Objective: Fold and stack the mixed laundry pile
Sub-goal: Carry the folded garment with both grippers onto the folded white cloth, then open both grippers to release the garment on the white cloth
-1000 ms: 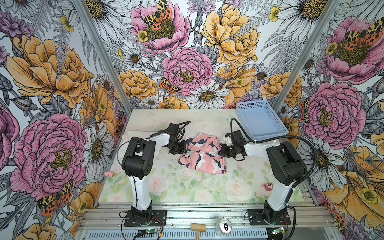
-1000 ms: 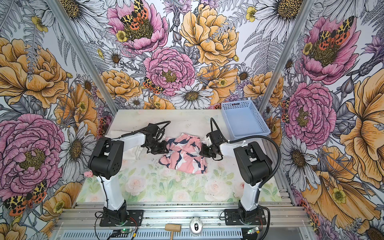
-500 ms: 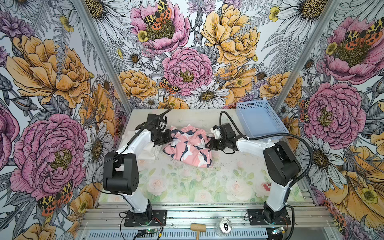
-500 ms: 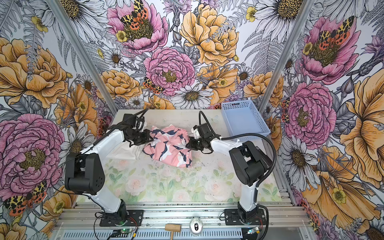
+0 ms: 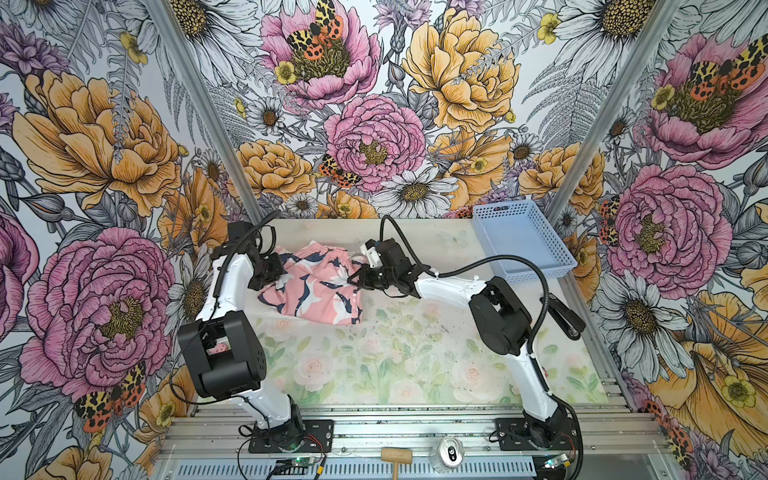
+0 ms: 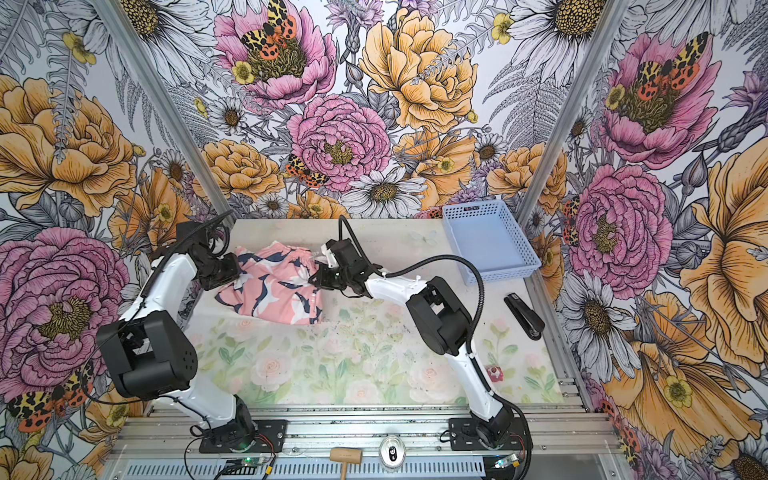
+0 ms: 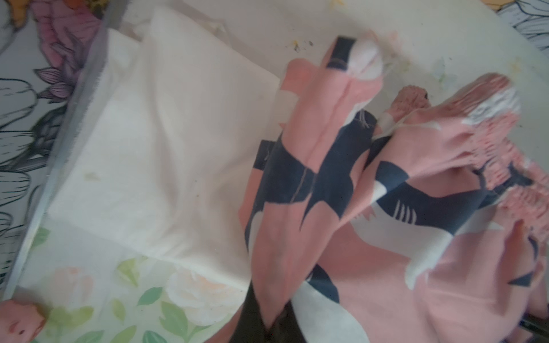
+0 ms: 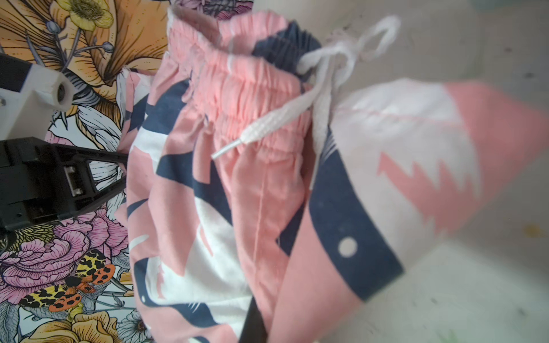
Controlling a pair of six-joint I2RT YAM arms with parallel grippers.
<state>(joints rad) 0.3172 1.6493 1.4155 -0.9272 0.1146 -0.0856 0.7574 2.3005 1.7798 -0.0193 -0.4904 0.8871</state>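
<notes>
Top views, pink garment [image 5: 320, 291] between left fingers [image 5: 277, 274] and right fingers [image 5: 360, 277], both grasping it

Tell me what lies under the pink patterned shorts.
A white shirt disappears beneath the pink shorts on the left arm's side, both over the table. How far it reaches underneath is covered.

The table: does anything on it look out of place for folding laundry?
Yes. A black stapler lies near the right edge, in front of the blue basket, and dark specks are scattered on the table near the pink garment. Neither belongs with laundry.
</notes>
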